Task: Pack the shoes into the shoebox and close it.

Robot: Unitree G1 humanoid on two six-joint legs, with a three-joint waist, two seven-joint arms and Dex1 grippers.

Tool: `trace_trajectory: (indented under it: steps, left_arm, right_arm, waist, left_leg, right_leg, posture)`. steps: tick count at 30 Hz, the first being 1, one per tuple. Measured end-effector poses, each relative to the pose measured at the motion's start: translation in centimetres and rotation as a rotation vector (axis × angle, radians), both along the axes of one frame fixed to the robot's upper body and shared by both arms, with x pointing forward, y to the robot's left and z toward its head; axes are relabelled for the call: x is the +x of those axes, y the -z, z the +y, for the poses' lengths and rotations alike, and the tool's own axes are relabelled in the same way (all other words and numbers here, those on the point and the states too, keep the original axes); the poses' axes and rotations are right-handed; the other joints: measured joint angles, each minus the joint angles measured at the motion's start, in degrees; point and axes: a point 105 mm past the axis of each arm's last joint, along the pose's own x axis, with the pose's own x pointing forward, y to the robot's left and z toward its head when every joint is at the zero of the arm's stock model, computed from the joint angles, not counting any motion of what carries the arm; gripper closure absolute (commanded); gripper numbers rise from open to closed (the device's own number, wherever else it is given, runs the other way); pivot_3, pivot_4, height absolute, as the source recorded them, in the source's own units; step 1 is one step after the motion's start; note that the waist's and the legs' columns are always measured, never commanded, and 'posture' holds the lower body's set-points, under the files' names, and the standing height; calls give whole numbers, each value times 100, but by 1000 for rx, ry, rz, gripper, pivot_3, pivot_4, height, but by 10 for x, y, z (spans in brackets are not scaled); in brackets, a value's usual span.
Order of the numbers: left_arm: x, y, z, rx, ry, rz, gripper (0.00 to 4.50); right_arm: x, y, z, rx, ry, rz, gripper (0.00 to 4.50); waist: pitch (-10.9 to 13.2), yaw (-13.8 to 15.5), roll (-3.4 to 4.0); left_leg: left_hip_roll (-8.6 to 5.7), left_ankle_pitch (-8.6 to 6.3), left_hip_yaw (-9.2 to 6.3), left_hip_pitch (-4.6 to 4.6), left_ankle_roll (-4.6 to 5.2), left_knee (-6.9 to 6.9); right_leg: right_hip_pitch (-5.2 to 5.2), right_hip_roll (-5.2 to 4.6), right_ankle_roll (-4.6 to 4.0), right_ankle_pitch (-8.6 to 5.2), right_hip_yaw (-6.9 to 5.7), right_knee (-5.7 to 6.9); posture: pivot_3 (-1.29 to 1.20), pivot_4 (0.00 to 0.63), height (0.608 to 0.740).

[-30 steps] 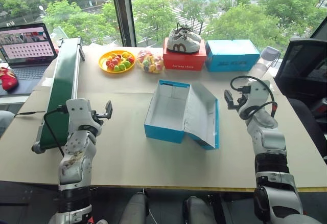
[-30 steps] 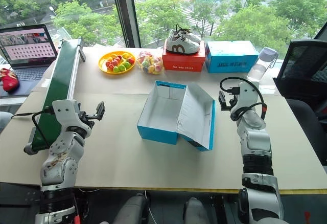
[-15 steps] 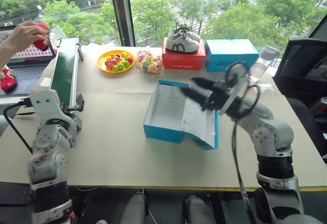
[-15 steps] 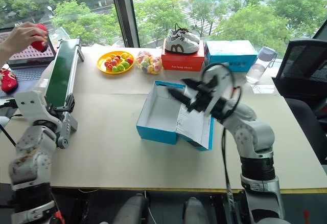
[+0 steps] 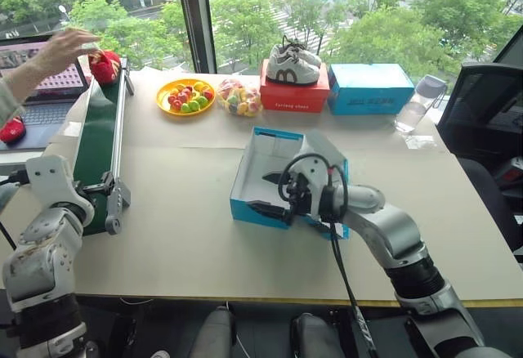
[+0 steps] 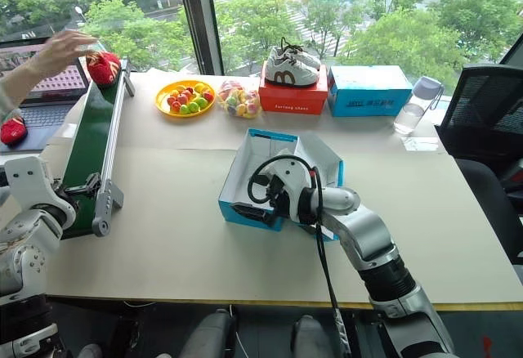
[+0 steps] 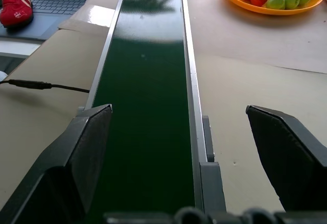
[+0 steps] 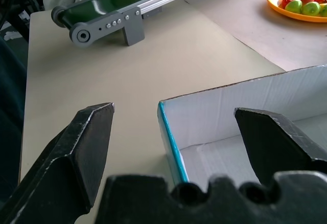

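Note:
The shoebox lies open at the table's middle, bright blue with a white inside, its lid folded out to the right. My right gripper hangs open over the box's near wall, one finger on each side of a front corner. One red shoe rests on the far end of the green conveyor, under a person's hand. The other red shoe lies on the laptop. My left gripper is open at the conveyor's near end, with the belt between its fingers.
The conveyor runs along the table's left side. At the back stand a fruit plate, a sweets bag, white sneakers on a red box, a plain blue box and a bottle. A laptop is far left.
My right arm swung left, over the shoebox's near wall. My left arm moved left to the conveyor's near end. A person's hand brought a red shoe onto the belt's far end.

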Motion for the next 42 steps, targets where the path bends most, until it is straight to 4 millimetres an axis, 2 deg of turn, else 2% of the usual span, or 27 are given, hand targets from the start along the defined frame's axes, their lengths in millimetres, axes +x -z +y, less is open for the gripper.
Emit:
trace_trajectory:
  steps: [4, 11, 42]
  left_arm:
    - [0, 8, 1, -7, 2, 34, 0]
    - [-2, 8, 10, 31, -17, 61, 0]
    - [-2, 15, 12, 22, -21, 85, 0]
  right_arm:
    - [-2, 5, 7, -27, -15, -6, 35]
    - [-3, 20, 4, -88, 1, -1, 35]
    - [0, 17, 0, -77, 19, -17, 35]
  waist:
    - [1, -12, -2]
    - [1, -8, -10]
    - [1, -12, -12]
  left_leg:
    - [5, -1, 0, 1, -1, 0]
    - [5, -2, 3, 0, -3, -1]
    - [8, -2, 5, 0, -3, -1]
  right_leg:
    - [-3, 4, -1, 0, 0, 0]
    - [-6, 4, -2, 1, 2, 0]
    - [-7, 5, -4, 2, 2, 1]
  posture:
    - [0, 150, 740]
    - [0, 150, 740]
    - [0, 150, 740]
